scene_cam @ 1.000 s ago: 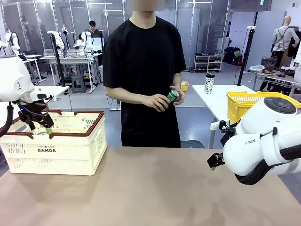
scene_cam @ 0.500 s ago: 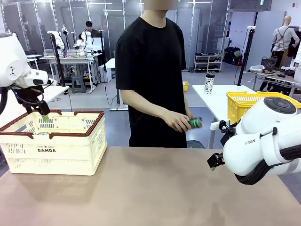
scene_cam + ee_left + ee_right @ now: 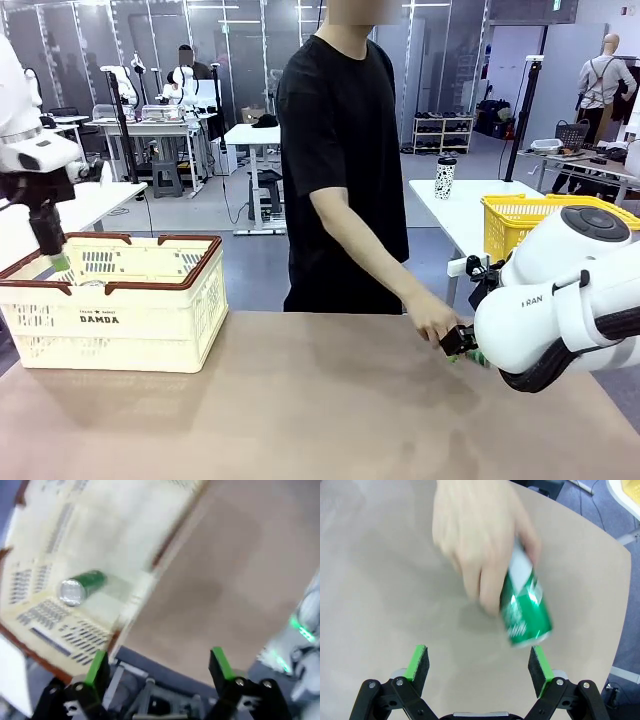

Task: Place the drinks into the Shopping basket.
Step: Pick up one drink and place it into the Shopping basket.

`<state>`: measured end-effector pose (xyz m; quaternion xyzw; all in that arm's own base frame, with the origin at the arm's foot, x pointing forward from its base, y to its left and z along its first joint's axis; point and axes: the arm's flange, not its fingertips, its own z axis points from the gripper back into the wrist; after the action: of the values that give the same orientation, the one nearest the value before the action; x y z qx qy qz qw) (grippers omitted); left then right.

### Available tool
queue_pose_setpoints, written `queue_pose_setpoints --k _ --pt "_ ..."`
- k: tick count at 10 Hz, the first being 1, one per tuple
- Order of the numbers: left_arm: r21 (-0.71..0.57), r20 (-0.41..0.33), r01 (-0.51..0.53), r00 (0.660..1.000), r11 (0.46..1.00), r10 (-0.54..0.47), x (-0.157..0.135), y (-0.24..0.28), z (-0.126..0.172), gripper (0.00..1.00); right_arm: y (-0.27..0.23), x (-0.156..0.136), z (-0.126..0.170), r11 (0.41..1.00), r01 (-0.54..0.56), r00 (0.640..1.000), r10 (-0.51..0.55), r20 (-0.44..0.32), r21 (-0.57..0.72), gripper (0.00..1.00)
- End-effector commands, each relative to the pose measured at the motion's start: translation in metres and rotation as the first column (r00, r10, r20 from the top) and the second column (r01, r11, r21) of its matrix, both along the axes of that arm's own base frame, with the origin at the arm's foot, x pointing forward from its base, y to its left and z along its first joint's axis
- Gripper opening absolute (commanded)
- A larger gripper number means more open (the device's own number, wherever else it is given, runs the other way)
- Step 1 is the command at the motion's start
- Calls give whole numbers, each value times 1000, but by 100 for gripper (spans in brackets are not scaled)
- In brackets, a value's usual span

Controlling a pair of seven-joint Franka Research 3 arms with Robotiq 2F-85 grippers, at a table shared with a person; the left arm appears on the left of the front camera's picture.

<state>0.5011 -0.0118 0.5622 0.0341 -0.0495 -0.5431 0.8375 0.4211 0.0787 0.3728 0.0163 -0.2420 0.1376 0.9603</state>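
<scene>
Over the bare tan surface [image 3: 300, 400], green can [image 3: 527, 612] in a person's hand [image 3: 475, 545], just ahead of spread, empty right fingers [image 3: 419, 662] — left fingers [image 3: 96, 666] likewise spread over Shopping basket [image 3: 110, 335] holding another can [image 3: 82, 585]; workshop desks [image 3: 160, 128] behind

1. My claw [image 3: 157, 662] sits at the bottom edge, its green-padded fingers [image 3: 97, 661] spread wide with nothing between them.
2. The basket [image 3: 47, 612] takes up the upper left, cream lattice with a brown rim.
3. A green can [image 3: 82, 585] lies on its side inside it, at mid-left, silver end facing me.
4. The brown table [image 3: 220, 570] covers the upper right.
5. A blurred white shape [image 3: 305, 625] with green lights sits at the right edge.
</scene>
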Motion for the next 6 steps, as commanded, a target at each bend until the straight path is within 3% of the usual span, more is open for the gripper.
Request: queue_pose_setpoints --k 1,2,4,5,6 --pt "41 -127 184 976 982 -178 -28 2 -4 100 -1 0 0 1000 -4 1000 4 0 0 100" --pt "73 -133 212 971 975 -201 -37 2 -12 100 -1 0 0 1000 -4 1000 4 0 0 100" --pt "8 -150 269 953 963 -265 -41 6 -25 100 -1 0 0 1000 -4 1000 4 0 0 100" --pt "-23 -120 267 956 963 -268 -38 10 -29 100 -1 0 0 1000 -4 1000 4 0 0 100" --pt "18 -162 241 958 970 -235 -40 -2 -21 100 -1 0 0 1000 -4 1000 4 0 0 100"
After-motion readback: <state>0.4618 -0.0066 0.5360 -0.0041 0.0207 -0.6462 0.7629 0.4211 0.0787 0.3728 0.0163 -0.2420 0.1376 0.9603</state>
